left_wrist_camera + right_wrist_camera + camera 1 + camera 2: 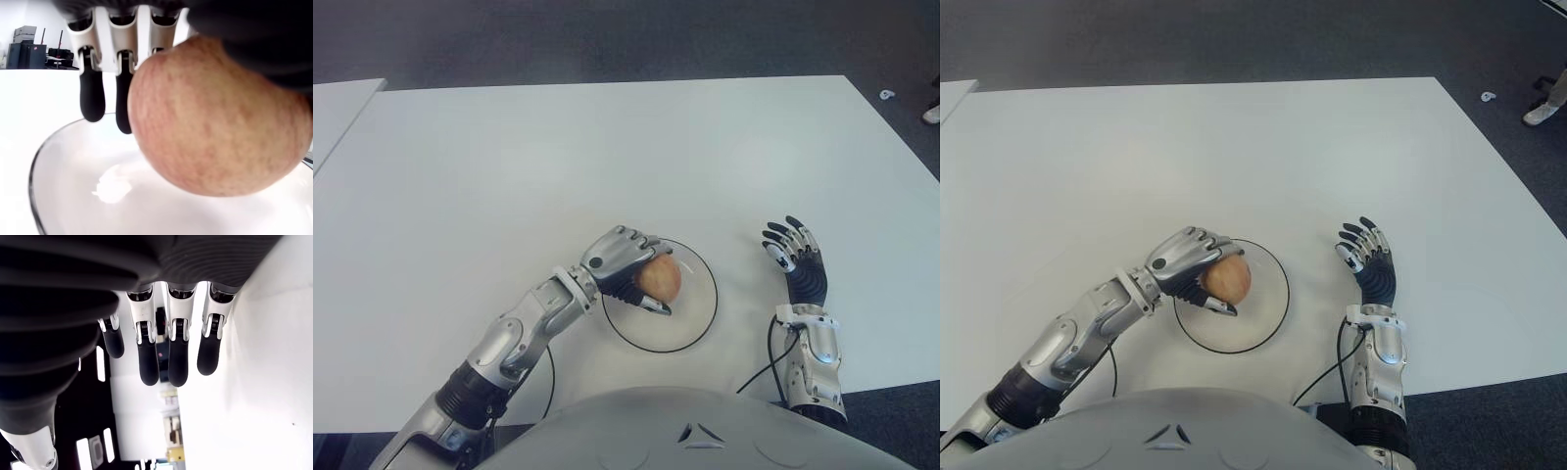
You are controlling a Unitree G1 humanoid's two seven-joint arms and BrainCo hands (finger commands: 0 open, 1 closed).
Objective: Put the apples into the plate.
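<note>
A reddish-yellow apple is held in my left hand, whose fingers curl around its far side. The hand and apple are over the left part of a clear, dark-rimmed plate near the table's front edge. In the left wrist view the apple hangs just above the plate's floor; I cannot tell whether they touch. My right hand shows to the right of the plate, fingers spread and holding nothing. No other apple is in view.
The white table stretches far and wide around the plate. A second white table's corner stands at the far left. Dark floor lies beyond, with small objects at the far right. Black cables run by my wrists.
</note>
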